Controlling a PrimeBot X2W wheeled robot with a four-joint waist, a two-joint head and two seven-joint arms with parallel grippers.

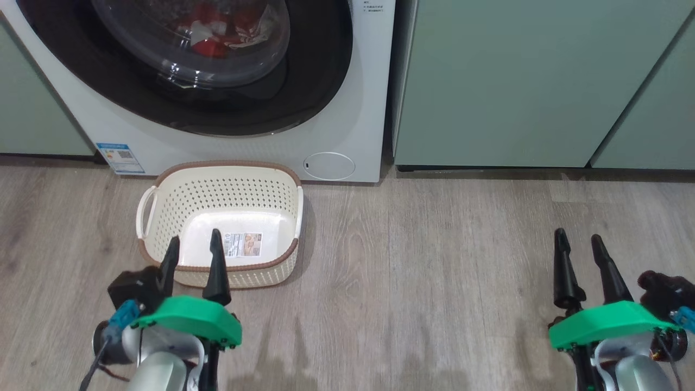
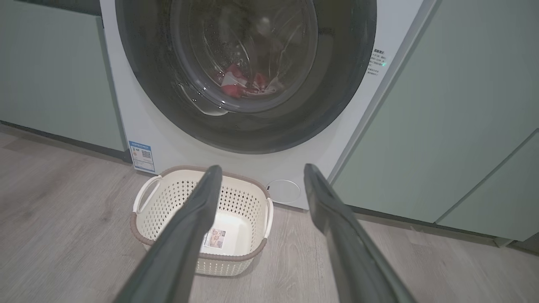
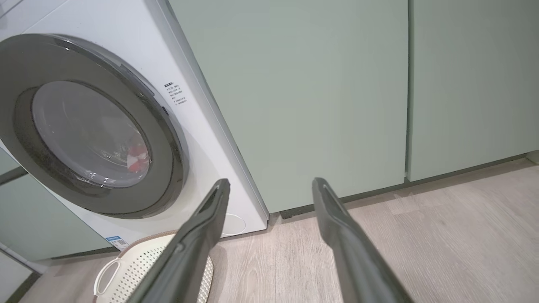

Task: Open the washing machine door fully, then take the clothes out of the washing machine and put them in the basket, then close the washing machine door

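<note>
Both pincers are empty, fingers spread: left pincer (image 1: 194, 237) hangs at the near side of the basket (image 1: 228, 163), right pincer (image 1: 578, 235) above the floor (image 1: 434, 271), well off to the side. The basket sits on the floor against the washing machine (image 1: 372, 108), under the shut washing machine door (image 1: 326, 65), red clothes (image 1: 209, 46) inside. Worry: that glossy rim looks slippery, so fingers could slide off, and a low left arm might shove the basket.

lose the top of the washing machine (image 1: 369, 81) and its door (image 1: 315, 81) past the head view's edge. make out the clothes (image 1: 209, 46) inside only as a red-white blur. cannot read the sticker (image 1: 120, 157) at its lower left corner. see the basket (image 1: 228, 190) before it partly behind a finger (image 1: 218, 266).
</note>
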